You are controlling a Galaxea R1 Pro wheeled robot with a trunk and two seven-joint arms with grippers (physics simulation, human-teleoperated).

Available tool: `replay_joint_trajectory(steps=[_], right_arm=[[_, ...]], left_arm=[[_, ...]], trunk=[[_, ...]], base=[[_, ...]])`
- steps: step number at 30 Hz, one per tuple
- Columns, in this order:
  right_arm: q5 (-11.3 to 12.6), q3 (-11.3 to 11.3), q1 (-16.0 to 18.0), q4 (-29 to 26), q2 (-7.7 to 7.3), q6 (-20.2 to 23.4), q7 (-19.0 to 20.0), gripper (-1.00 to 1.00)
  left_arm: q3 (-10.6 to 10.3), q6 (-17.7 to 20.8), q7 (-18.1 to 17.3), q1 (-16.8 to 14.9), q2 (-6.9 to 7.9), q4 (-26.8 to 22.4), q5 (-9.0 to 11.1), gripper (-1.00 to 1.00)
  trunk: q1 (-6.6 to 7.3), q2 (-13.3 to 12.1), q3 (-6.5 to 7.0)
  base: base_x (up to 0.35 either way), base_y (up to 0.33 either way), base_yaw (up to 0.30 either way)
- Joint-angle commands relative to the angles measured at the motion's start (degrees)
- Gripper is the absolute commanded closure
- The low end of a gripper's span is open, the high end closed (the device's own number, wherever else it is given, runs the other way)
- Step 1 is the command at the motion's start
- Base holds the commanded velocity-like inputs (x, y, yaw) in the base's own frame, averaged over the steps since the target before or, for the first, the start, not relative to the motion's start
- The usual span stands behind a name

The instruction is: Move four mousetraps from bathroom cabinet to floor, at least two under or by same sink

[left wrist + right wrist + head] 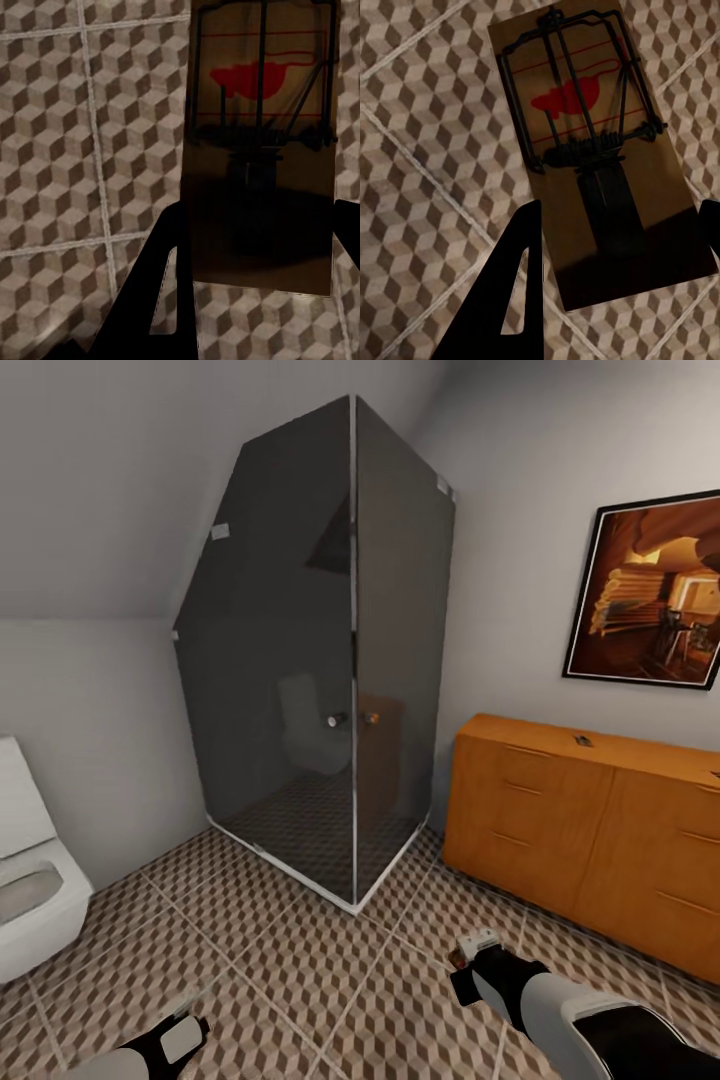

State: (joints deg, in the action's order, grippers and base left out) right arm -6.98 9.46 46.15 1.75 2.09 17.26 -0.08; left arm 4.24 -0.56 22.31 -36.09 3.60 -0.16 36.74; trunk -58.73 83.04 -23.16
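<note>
Plainly, two mousetraps are already in hand. In the left wrist view a mousetrap (259,142) is seen clamped between the dark fingers (161,285) of the left gripper (259,262), its wooden slab reaching forward past the fingertips, wire bar and red print facing the camera. In the right wrist view a second trap (592,150) is held the same way by the right gripper (619,255), tilted a little across the jaws. Beyond both traps the cube-patterned bathroom floor (75,150) is seen, with neither trap touching it as far as can be judged.

In the head view the right gripper (478,952) is carried low in front of the trunk with the trap's pale edge showing at its tip, and the left gripper (180,1035) is also held low over the tiles. Ahead of the right gripper stands the cabinet (590,830), and two small dark-and-brown objects (581,739) (probably the other traps, though too small to be sure) lie on its top. A glass shower stall (330,680) stands straight ahead, a white toilet (30,880) well beyond the left gripper, a framed picture (650,590) above the cabinet.

By judgement, roughly half the fetching is done and nothing is yet placed. The sink must still be reached, both held traps set down beside or under it, and the remaining ones collected.
</note>
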Motion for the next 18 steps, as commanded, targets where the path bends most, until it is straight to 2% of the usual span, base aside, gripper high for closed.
replay_joint_trajectory(steps=[1, 18], right_arm=[[-0.58, 0.12, 0.08, 0.10, 0.02, 0.14, -0.01, 1.00], [-0.58, 0.12, 0.08, 0.10, 0.02, 0.14, -0.01, 1.00]], left_arm=[[0.42, -0.06, 0.16, -0.03, 0.00, -0.02, -0.18, 1.00], [0.42, -0.06, 0.19, -0.03, 0.00, -0.02, -0.18, 1.00]], trunk=[[0.00, 0.04, -0.03], [0.00, 0.04, 0.61]], base=[[0.000, 0.000, 0.269], [0.000, 0.000, 0.269]])
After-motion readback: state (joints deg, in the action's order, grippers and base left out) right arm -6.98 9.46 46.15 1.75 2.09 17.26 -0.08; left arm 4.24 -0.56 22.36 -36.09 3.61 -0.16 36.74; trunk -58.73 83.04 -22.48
